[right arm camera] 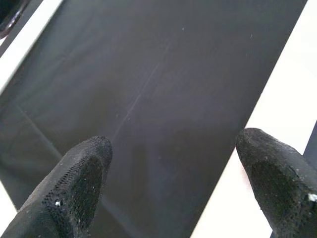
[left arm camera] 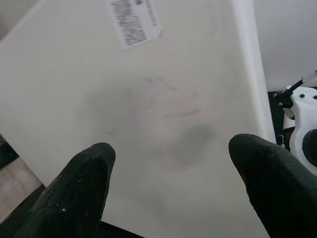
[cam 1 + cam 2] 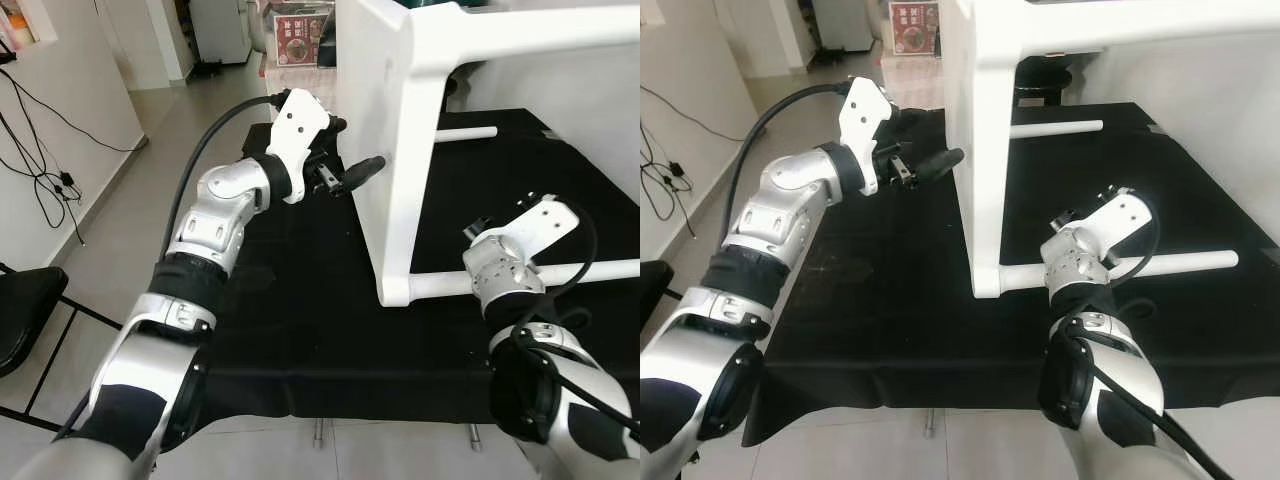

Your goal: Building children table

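Left end effector: fingers spread, released, tips against the white side panel of the children's table, apparently steadying it. The table stands on the black-covered worktop. Right end effector: released, beside a lower table leg.

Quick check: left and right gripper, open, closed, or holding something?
Left gripper: open, empty, fingers at the white table panel.
Right gripper: open, empty, over the black cloth.
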You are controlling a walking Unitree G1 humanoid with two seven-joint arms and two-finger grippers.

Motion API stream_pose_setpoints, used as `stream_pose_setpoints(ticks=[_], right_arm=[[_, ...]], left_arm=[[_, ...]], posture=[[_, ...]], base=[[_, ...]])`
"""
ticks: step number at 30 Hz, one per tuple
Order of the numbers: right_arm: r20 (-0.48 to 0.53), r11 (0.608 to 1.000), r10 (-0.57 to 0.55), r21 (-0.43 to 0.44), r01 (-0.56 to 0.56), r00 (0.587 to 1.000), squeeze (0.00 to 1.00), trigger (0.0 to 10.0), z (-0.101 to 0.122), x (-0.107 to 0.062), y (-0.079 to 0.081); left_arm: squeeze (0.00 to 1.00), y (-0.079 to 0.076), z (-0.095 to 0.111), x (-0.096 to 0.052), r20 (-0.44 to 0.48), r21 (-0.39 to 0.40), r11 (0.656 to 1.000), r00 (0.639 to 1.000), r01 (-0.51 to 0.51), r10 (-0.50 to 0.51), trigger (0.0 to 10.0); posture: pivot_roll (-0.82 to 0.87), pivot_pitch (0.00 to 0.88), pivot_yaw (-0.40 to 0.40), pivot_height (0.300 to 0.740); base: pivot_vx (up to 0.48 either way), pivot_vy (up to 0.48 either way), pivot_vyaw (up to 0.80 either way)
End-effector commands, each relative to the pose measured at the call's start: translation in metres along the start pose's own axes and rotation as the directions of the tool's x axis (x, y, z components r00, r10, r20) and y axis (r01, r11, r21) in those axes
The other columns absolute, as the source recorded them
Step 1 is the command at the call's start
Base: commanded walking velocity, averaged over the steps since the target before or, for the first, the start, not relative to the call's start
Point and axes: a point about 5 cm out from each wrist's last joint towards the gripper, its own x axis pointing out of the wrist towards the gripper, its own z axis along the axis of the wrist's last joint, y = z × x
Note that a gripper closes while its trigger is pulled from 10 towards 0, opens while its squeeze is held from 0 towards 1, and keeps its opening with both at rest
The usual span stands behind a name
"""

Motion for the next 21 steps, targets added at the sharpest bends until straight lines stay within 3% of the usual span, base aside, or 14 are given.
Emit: stream_pose_setpoints(ticks=[1,5,6,7,8,9,10,11,14,16,17,19,20,21], right_arm=[[-0.020,0.999,-0.015,0.033,0.015,1.000,1.00,10.0,0.005,-0.001,0.000],[0.086,0.998,-0.051,-0.031,0.054,0.995,0.96,10.0,0.028,-0.001,-0.007],[0.174,0.996,-0.045,-0.064,0.057,0.984,0.70,10.0,0.044,-0.004,-0.006],[0.174,0.996,-0.045,-0.064,0.057,0.984,0.70,10.0,0.044,-0.004,-0.006],[0.279,0.995,-0.022,-0.090,0.049,0.960,0.40,10.0,0.064,-0.010,-0.001],[0.279,0.995,-0.022,-0.090,0.049,0.960,0.40,10.0,0.064,-0.010,-0.001],[0.369,0.992,0.013,-0.121,0.034,0.929,0.25,10.0,0.080,-0.018,0.005],[0.464,0.984,0.085,-0.177,-0.002,0.882,0.00,10.0,0.096,-0.029,0.016],[0.464,0.984,0.085,-0.177,-0.002,0.882,0.00,10.0,0.096,-0.029,0.016],[0.511,0.976,0.134,-0.215,-0.024,0.849,0.00,10.0,0.104,-0.036,0.024],[0.512,0.909,0.328,-0.399,-0.119,0.794,0.00,10.0,0.100,-0.048,0.048],[0.512,0.909,0.328,-0.399,-0.119,0.794,0.00,10.0,0.100,-0.048,0.048],[0.448,0.786,0.533,-0.577,-0.224,0.718,0.00,10.0,0.090,-0.059,0.069],[0.362,0.610,0.684,-0.759,-0.225,0.633,0.00,10.0,0.079,-0.066,0.082]], left_arm=[[0.00,0.006,0.004,-0.001,0.007,0.028,1.000,1.000,0.003,-0.003,10.0],[0.00,0.010,0.009,0.001,0.015,0.043,0.999,1.000,0.010,-0.010,10.0],[0.00,0.011,0.010,0.002,0.016,0.046,0.999,1.000,0.014,-0.015,10.0],[0.00,0.011,0.010,0.002,0.016,0.046,0.999,1.000,0.014,-0.015,10.0],[0.00,0.011,0.011,0.002,0.019,0.048,0.999,1.000,0.019,-0.020,10.0],[0.00,0.011,0.011,0.002,0.019,0.048,0.999,1.000,0.019,-0.020,10.0],[0.00,0.010,0.012,0.003,0.021,0.048,0.999,0.999,0.024,-0.025,10.0],[0.00,0.009,0.012,0.003,0.025,0.048,0.998,0.999,0.028,-0.029,10.0],[0.00,0.009,0.012,0.003,0.025,0.048,0.998,0.999,0.028,-0.029,10.0],[0.00,0.009,0.012,0.003,0.027,0.047,0.998,0.999,0.030,-0.031,10.0],[0.00,0.008,0.011,0.001,0.036,0.043,0.999,0.999,0.025,-0.027,10.0],[0.00,0.008,0.011,0.001,0.036,0.043,0.999,0.999,0.025,-0.027,10.0],[0.00,0.008,0.010,-0.005,0.046,0.034,0.999,0.999,0.013,-0.015,10.0],[0.00,0.007,0.005,-0.014,0.055,0.019,1.000,0.998,-0.006,0.005,10.0]], posture=[[0.05,0.049,0.036,0.740],[0.05,0.047,0.037,0.740],[0.05,0.050,0.043,0.740],[0.05,0.050,0.043,0.740],[0.04,0.051,0.045,0.740],[0.04,0.051,0.045,0.740],[0.04,0.053,0.044,0.740],[0.04,0.053,0.044,0.740],[0.04,0.053,0.044,0.740],[0.04,0.053,0.038,0.740],[0.04,0.052,0.028,0.740],[0.04,0.052,0.028,0.740],[0.03,0.052,0.026,0.740],[0.03,0.052,0.015,0.740]], base=[[0.000,0.000,0.00],[0.000,0.000,0.00],[0.000,0.000,0.00],[0.000,0.000,0.00],[0.000,0.000,0.00],[0.000,0.000,0.00],[0.000,0.000,0.00],[0.000,0.000,0.00],[0.000,0.000,0.00],[0.000,0.000,0.00],[0.000,0.000,0.00],[0.000,0.000,0.00],[0.000,0.000,0.00],[0.000,0.000,0.00]])
